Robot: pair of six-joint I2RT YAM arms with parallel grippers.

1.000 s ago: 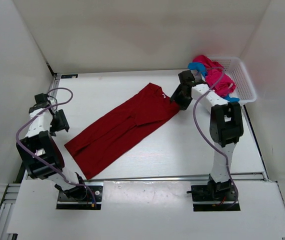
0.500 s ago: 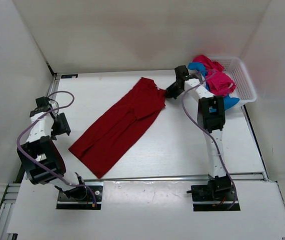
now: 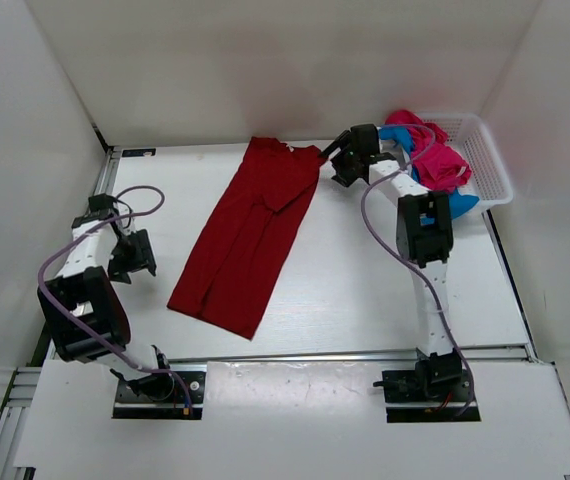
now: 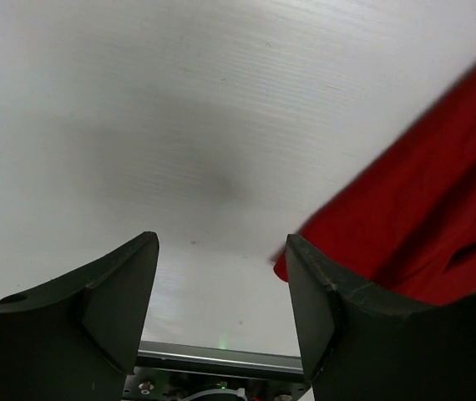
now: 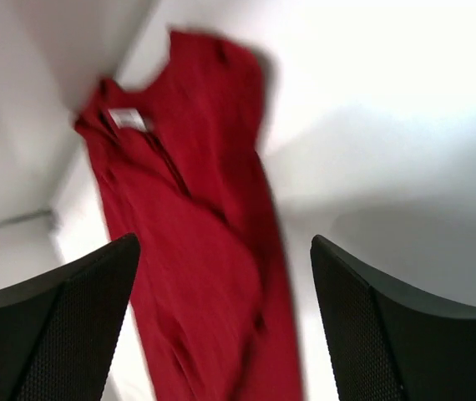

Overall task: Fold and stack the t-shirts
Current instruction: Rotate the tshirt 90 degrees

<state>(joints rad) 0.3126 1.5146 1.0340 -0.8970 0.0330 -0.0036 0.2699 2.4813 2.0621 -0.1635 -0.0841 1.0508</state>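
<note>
The dark red t-shirt [image 3: 250, 235] lies as a long narrow strip on the table, collar end at the back and hem end near the front. It also shows in the right wrist view [image 5: 188, 234] and the left wrist view [image 4: 422, 209]. My right gripper [image 3: 327, 158] hovers at the shirt's back right corner, and its jaws [image 5: 225, 251] are wide open and empty. My left gripper [image 3: 137, 255] is open and empty [image 4: 221, 242] over bare table, left of the shirt's hem corner. The pink t-shirt [image 3: 437, 152] and the blue t-shirt [image 3: 457, 205] lie bunched in the basket.
A white mesh basket [image 3: 493, 165] stands at the back right corner. White walls enclose the table on the left, back and right. A metal rail [image 3: 295, 355] runs along the front edge.
The red shirt has swung from a diagonal to nearly front-to-back, its collar end moving back and left. My right gripper moved back and left with it. My left gripper shifted slightly right.
</note>
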